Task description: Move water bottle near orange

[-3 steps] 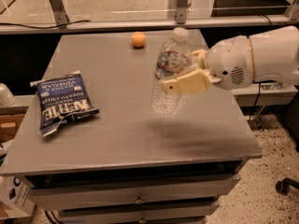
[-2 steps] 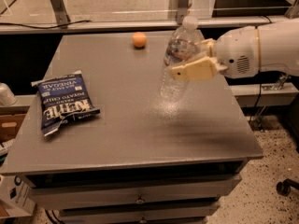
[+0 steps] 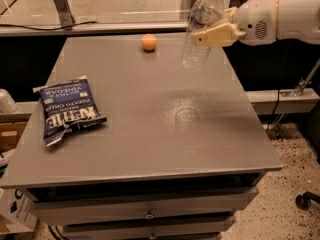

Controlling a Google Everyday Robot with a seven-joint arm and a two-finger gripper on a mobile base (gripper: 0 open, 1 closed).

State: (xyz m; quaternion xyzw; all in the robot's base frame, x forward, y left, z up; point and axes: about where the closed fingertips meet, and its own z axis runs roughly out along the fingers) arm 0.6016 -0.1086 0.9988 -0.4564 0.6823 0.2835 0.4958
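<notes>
Grey table (image 3: 150, 134) comes first, with a chip bag (image 3: 67, 109) lying near its left edge. Farther back sits the orange (image 3: 148, 42). To its right and apart from it, the bottle (image 3: 195, 51) hangs tilted above the far right of the top. The gripper (image 3: 206, 30) clamps its middle, jaws closed to the bottle's width. Released at that lean, the bottle could topple and knock the orange away; smooth plastic may also slip.
</notes>
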